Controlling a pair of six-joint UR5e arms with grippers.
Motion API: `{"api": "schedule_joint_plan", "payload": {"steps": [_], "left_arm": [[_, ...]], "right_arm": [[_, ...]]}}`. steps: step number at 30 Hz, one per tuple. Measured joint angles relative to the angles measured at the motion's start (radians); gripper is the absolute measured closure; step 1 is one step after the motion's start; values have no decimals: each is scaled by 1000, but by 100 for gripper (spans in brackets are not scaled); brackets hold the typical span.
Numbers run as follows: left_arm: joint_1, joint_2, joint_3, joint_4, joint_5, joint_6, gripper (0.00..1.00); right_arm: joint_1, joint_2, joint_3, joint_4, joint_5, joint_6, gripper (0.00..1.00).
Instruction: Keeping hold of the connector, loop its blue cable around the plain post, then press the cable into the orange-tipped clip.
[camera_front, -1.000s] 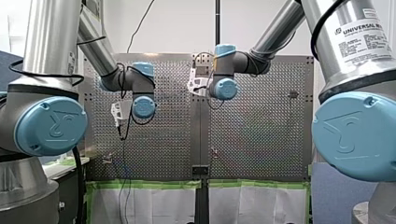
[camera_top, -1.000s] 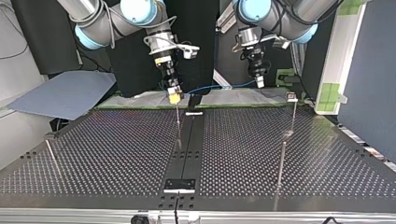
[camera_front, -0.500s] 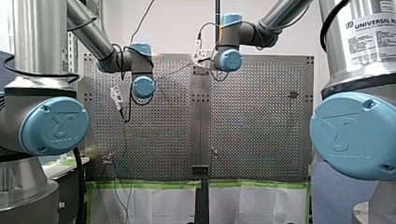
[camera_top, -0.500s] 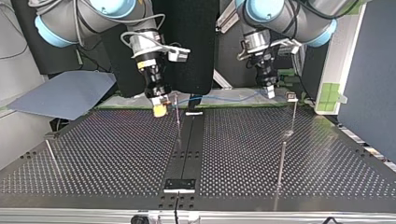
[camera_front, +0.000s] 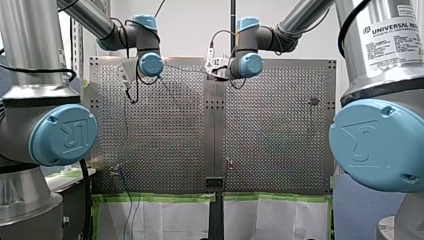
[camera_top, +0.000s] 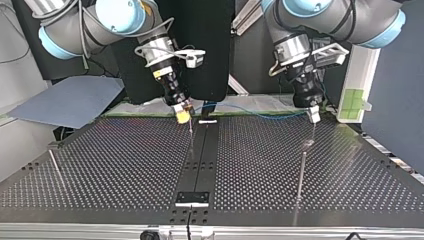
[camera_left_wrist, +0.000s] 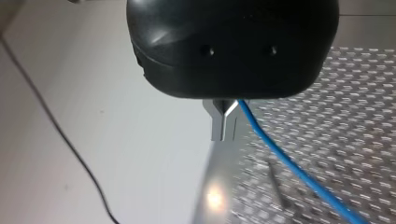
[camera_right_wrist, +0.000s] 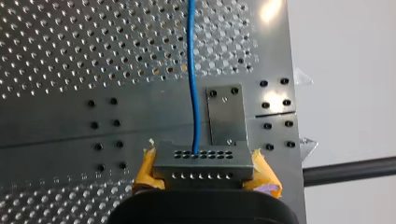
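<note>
"So, where does the connector sit?"

"Between the yellow pads of my right gripper (camera_right_wrist: 201, 161). Its jaws are clamped on the grey metal connector (camera_right_wrist: 201, 168), a small block with rows of holes. The thin blue cable (camera_right_wrist: 192, 70) leaves its face and runs straight ahead over the perforated steel board (camera_top: 125, 165)."

"And the other end of that run?"

"In the top view the cable crosses along the board's far edge to my left gripper (camera_top: 314, 116), at the view's right. In its wrist view the metal jaws stand together and the cable comes out at their root, so I read them as closed on the cable."

"Edges?"

"Both grippers hang at the far edge. The right one is just beside the top of a thin metal post (camera_top: 191, 132) by the black centre strip (camera_top: 205, 150). The left one is near the far right corner."

"Room to move?"

"Toward the near edge lies a broad stretch of perforated plate, with a tall rod (camera_top: 302, 172) at the view's right and a short rod (camera_top: 54, 165) by the left edge. Which is the orange-tipped clip I cannot tell."
</note>
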Motion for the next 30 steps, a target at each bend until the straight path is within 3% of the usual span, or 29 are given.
{"api": "schedule_joint_plan", "payload": {"steps": [8,17,23,30], "left_arm": [[27,20,88,-88,53,4,100],[61,-28,172,-171,98,-1,100],[83,-77,229,-190,128,-10,100],[123,-88,298,-198,169,-18,100]], "right_arm": [[-1,6,-62,10,-27,8,100],[-7,14,-143,24,-39,20,100],[-10,20,-178,27,-48,29,100],[-16,29,-183,25,-56,34,100]]}}
